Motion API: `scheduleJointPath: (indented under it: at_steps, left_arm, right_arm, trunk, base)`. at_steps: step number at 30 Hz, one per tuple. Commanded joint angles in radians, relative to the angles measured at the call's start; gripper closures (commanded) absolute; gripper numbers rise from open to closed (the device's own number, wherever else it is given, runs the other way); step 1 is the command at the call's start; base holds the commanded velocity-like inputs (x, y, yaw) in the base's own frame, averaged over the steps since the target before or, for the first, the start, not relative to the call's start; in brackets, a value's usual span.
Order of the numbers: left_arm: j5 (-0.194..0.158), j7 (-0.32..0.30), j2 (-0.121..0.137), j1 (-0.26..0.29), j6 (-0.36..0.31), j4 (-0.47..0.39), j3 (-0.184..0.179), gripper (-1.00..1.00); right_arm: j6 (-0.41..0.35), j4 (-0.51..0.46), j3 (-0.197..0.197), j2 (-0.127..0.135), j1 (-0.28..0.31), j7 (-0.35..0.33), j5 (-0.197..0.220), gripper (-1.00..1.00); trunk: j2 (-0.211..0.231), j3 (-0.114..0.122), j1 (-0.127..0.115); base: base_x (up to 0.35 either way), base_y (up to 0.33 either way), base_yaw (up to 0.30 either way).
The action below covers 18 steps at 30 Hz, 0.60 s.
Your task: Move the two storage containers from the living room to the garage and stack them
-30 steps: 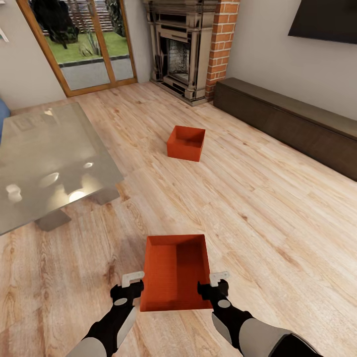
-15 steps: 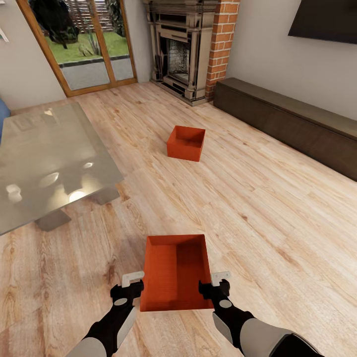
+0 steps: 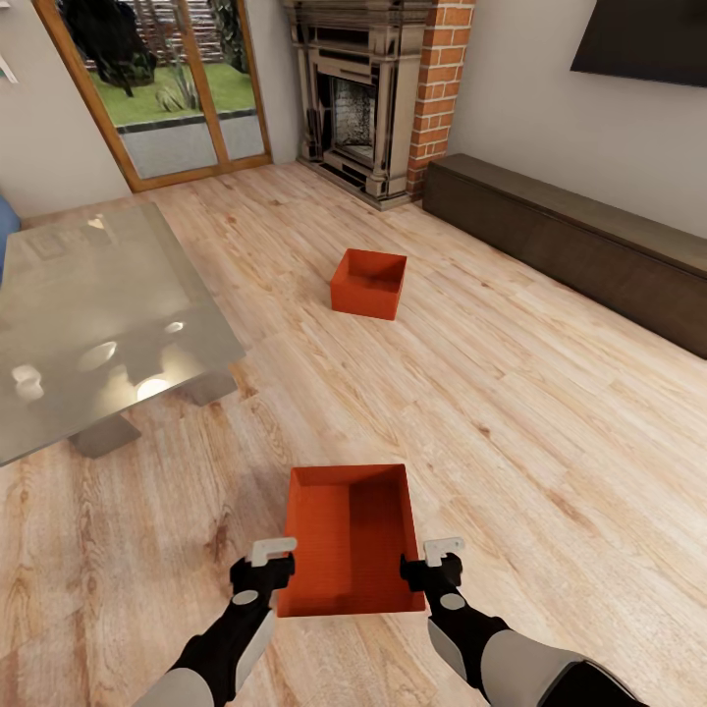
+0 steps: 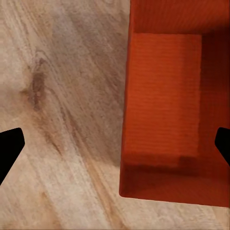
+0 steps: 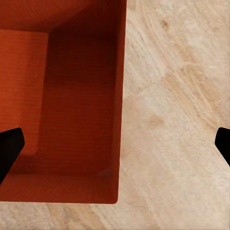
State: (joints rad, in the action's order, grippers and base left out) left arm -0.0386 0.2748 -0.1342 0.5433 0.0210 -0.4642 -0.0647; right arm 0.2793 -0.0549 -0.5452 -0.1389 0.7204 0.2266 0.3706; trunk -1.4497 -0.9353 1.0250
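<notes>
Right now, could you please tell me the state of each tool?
Left tool: open, straddling the near container's left wall, holding nothing.
Right tool: open, straddling its right wall, holding nothing.

Even, bright daylight fills the room, strongest by the glass doors (image 3: 162, 88). The glass table (image 3: 98, 324) carries pale glare spots and reflections. Shadows are soft; the near container (image 3: 346, 535) is darker inside on one wall. Renders are sharp, wrist views slightly soft.
</notes>
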Motion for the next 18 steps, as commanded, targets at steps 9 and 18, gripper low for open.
scheduleJointPath:
  at_steps: [9, 18]
  left_arm:
    - [-0.003, 0.003, -0.007, 0.001, 0.004, -0.006, -0.018, -1.0]
    - [-0.003, 0.003, -0.002, 0.001, 0.007, -0.006, -0.033, -1.0]
  right_arm:
    - [0.003, 0.001, -0.01, -0.002, 0.001, 0.002, 0.008, -1.0]
    - [0.003, 0.0, -0.011, -0.011, 0.001, -0.006, 0.007, -1.0]
  trunk:
    - [0.0, -0.001, 0.0]
    - [0.0, -0.001, 0.0]
  base:
    - [0.0, 0.0, 0.0]
    - [0.0, 0.0, 0.0]
